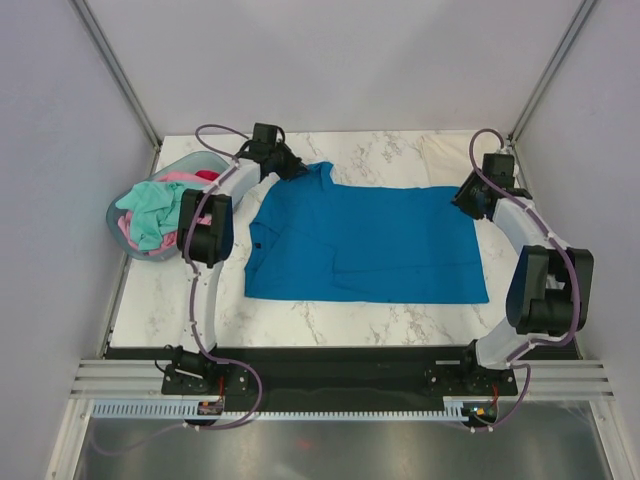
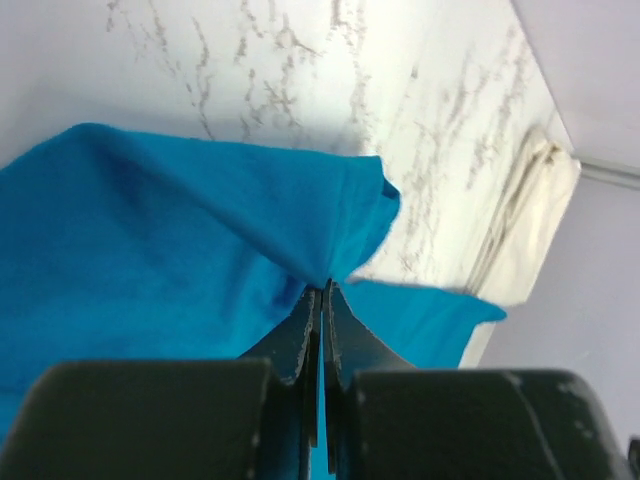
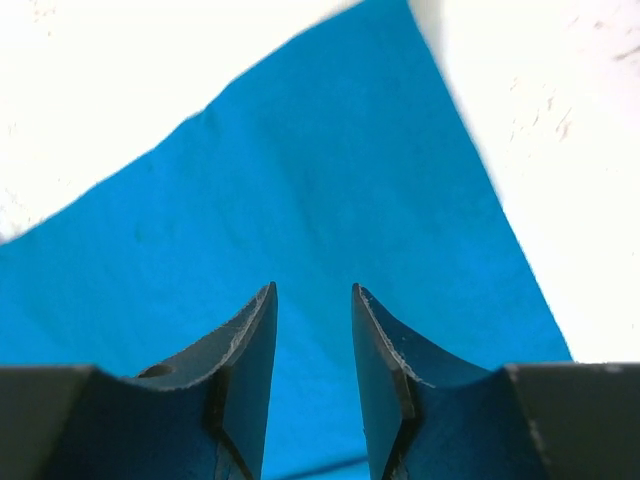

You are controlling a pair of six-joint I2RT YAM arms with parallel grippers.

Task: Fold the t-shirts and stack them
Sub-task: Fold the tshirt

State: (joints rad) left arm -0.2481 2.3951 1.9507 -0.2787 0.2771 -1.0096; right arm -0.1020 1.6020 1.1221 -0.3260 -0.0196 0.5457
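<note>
A: The marble bench (image 1: 350, 315) fills the floor of the booth, and spread flat across its middle is the blue shirt (image 1: 370, 245), collar end towards the left, hem end towards the right.

B: It's the biggest thing out there. At the far left corner sits the oval basket (image 1: 118, 215), just beside the left arm's elbow.

A: Inside it a mint green shirt (image 1: 150, 205) is heaped on top, a pink shirt (image 1: 180, 177) peeks out behind it, and there's a sliver of a red shirt (image 1: 207, 175) at the far rim.

B: At the far right of the bench a cream shirt (image 1: 445, 150) lies flat, just beyond the blue one's far edge.

A: Now the left claw (image 1: 290, 168), at the blue shirt's far left sleeve. The wrist view shows its fingers pressed tight together with a fold of blue cloth nipped at the tips, and the fabric peaks up into the pinch.

B: A firm hold there. The right claw (image 1: 470, 200) is over the far right corner of the blue shirt.

A: Its fingers (image 3: 250, 350) stand partly apart with only blue cloth showing through the gap, and nothing is gripped. I can't tell whether the tips touch the fabric.
</note>
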